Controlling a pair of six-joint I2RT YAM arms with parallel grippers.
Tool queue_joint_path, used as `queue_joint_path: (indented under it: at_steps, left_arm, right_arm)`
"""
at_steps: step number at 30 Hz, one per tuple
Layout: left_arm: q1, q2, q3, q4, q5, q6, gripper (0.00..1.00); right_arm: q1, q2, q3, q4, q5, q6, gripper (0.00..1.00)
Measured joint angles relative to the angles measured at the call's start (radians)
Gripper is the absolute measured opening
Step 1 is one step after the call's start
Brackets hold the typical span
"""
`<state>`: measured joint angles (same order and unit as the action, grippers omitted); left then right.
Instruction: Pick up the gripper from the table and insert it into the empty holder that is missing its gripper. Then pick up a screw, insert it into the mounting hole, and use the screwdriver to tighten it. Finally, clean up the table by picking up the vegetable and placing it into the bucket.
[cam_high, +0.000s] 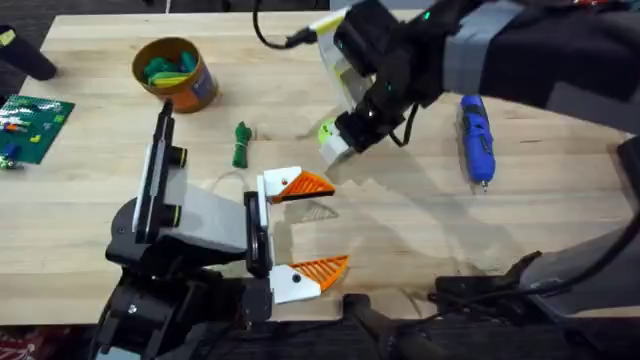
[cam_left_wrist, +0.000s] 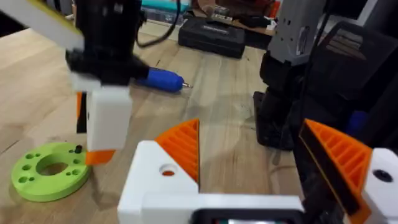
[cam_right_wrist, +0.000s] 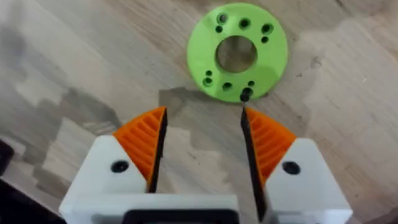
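The lime-green round gripper piece (cam_right_wrist: 237, 53) lies flat on the wooden table near its middle (cam_high: 327, 130), with a small black stud (cam_right_wrist: 245, 95) on its rim. My right gripper (cam_right_wrist: 202, 137) hovers open just above and beside it (cam_high: 336, 146), touching nothing. My left gripper (cam_high: 312, 227) is wide open and empty at the table's front, and the ring (cam_left_wrist: 50, 171) lies ahead of it. The blue screwdriver (cam_high: 476, 140) rests on the right. The dark green vegetable (cam_high: 241, 145) lies left of the ring. The orange bucket (cam_high: 190, 85) stands at the back left. The holder is out of view.
The bucket holds several green and yellow pieces. A green circuit board (cam_high: 30, 122) sits at the far left edge. A black case (cam_left_wrist: 211, 36) lies beyond the table. Bare wood stretches between my left gripper and the screwdriver.
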<state>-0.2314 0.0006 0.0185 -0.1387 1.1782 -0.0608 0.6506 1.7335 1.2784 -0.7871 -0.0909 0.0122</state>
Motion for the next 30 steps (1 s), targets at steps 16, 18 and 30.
queue_joint_path:
  at_steps: [16,18,30]
  left_arm:
    - [0.0,0.0,0.0,0.0,0.0,0.0,0.989]
    - [0.0,0.0,0.0,0.0,0.0,0.0,0.989]
    - [0.0,0.0,0.0,0.0,0.0,0.0,0.989]
  right_arm:
    - [-0.001,0.075,-0.033,0.174,0.12,0.007,0.687]
    - [-0.001,0.075,-0.033,0.173,0.121,0.007,0.687]
    - [-0.002,0.077,-0.033,0.174,0.13,0.011,0.521]
